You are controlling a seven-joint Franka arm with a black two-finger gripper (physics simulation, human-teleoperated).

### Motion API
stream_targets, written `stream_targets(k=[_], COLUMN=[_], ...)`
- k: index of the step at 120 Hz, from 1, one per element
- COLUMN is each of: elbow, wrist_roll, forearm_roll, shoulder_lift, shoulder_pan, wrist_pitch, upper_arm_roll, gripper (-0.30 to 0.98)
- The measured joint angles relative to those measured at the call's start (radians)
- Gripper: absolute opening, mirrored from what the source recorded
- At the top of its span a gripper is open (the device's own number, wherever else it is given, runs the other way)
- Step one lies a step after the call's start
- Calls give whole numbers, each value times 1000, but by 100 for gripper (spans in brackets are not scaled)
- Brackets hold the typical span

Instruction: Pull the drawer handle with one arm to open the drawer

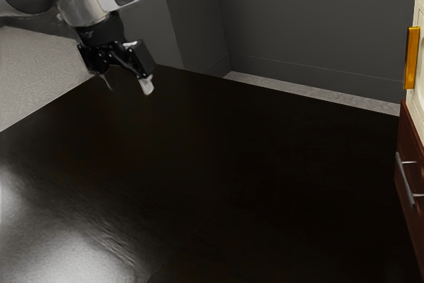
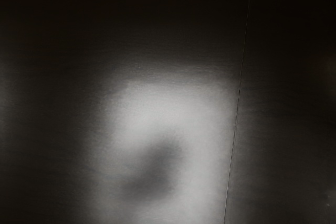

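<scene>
Exterior view: my black 2-finger gripper [image 1: 128, 84] stands spread; I should straddle the slim grey metal handle [image 1: 405, 180] squarely before closing.

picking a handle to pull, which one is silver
The lower handle, on the dark red front; the other handle, above it on the cream front, is orange.

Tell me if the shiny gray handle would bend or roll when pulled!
The gray handle probably won't bend, since it looks like metal. It likely won't roll either: two posts seem to join it to the dark red front.
</scene>
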Motion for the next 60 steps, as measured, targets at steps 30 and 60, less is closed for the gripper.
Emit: stream_targets(k=[30, 60], elbow=[56, 57], wrist_roll=[-6, -48], forearm_roll=[-63, -91], shoulder_lift=[25, 68], shoulder_pan=[-38, -18], wrist_pitch=[-1, 58], upper_arm_roll=[-61, -99], gripper=[69, 69])
